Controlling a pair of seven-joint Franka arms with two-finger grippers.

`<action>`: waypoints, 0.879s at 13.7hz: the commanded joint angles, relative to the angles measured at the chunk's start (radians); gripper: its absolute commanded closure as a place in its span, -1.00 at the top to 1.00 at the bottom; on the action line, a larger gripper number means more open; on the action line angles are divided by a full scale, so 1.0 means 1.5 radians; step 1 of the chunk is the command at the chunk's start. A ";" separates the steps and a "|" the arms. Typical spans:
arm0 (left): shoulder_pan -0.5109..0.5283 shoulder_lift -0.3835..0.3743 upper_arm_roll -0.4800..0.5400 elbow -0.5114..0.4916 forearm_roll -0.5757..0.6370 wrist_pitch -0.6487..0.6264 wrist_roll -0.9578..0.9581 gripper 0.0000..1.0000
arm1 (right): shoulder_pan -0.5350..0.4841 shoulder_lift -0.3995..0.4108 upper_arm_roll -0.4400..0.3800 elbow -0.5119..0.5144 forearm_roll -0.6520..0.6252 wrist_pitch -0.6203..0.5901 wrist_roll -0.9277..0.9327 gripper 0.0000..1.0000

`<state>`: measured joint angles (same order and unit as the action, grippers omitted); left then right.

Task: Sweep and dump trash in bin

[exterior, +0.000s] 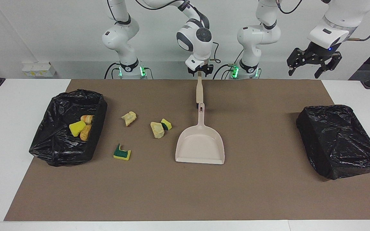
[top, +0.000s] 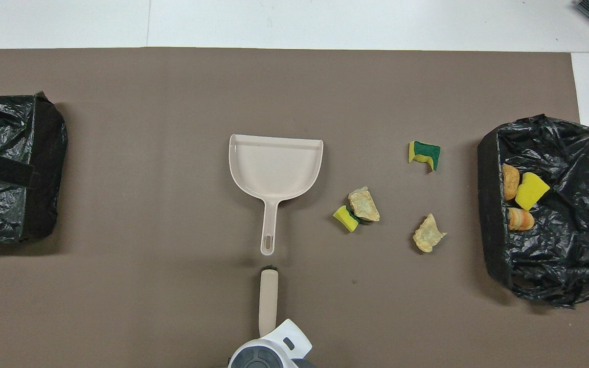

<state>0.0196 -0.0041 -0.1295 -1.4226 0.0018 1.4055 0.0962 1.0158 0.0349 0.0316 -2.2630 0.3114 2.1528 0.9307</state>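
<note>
Several pieces of trash lie on the brown mat: a tan lump (exterior: 128, 118) (top: 429, 232), another tan lump (exterior: 157, 129) (top: 363, 204) touching a yellow sponge piece (exterior: 166, 124), and a green-backed sponge (exterior: 122, 152) (top: 424, 155). A yellow sponge (exterior: 76, 128) and two orange lumps sit in the black-lined bin (exterior: 66, 150) (top: 489, 204) at the right arm's end. My right gripper (exterior: 199, 72) is at the robot-side end of the beige brush (exterior: 199, 91) (top: 268, 299). My left gripper (exterior: 313, 68) hangs open and empty, high over the left arm's end, waiting.
The beige dustpan (exterior: 201, 144) (top: 274, 163) lies mid-mat with its mouth away from the robots and its handle in line with the brush. A second black-bagged bin (exterior: 339, 141) (top: 44, 168) sits at the left arm's end.
</note>
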 commanded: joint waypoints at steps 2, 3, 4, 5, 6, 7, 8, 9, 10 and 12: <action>0.007 -0.001 -0.006 0.004 0.010 -0.003 0.002 1.00 | 0.001 -0.018 -0.001 -0.018 0.026 0.016 0.008 -0.72; 0.007 -0.001 -0.006 0.004 0.010 -0.003 0.002 1.00 | 0.001 -0.014 -0.001 -0.011 0.026 0.014 0.006 -1.00; 0.007 -0.001 -0.006 0.004 0.010 -0.003 0.002 1.00 | 0.000 -0.010 -0.002 -0.005 0.026 0.015 0.006 -1.00; 0.007 -0.001 -0.006 0.004 0.010 -0.003 0.002 1.00 | -0.002 -0.008 -0.002 0.002 0.026 0.013 0.006 -1.00; 0.007 -0.001 -0.006 0.004 0.010 -0.003 0.002 1.00 | -0.006 -0.009 -0.002 0.007 0.026 0.009 0.006 -1.00; 0.007 -0.001 -0.006 0.004 0.010 -0.003 0.002 1.00 | -0.007 -0.016 -0.003 0.010 0.026 0.007 0.004 -1.00; 0.007 -0.001 -0.006 0.004 0.010 -0.003 0.002 1.00 | -0.009 -0.023 -0.005 0.014 0.026 -0.002 0.005 -1.00; 0.007 -0.001 -0.006 0.004 0.010 -0.003 0.002 1.00 | -0.014 -0.036 -0.007 0.018 0.026 -0.025 -0.002 -1.00; 0.007 -0.001 -0.006 0.004 0.010 -0.003 0.002 1.00 | -0.031 -0.054 -0.007 0.020 0.025 -0.049 -0.009 -1.00; 0.005 -0.001 -0.006 0.004 0.010 -0.004 -0.001 1.00 | -0.061 -0.093 -0.007 0.025 0.025 -0.110 -0.045 -1.00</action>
<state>0.0196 -0.0041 -0.1296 -1.4225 0.0018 1.4055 0.0961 0.9749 -0.0239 0.0190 -2.2222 0.3301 2.0705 0.9207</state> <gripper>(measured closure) 0.000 0.744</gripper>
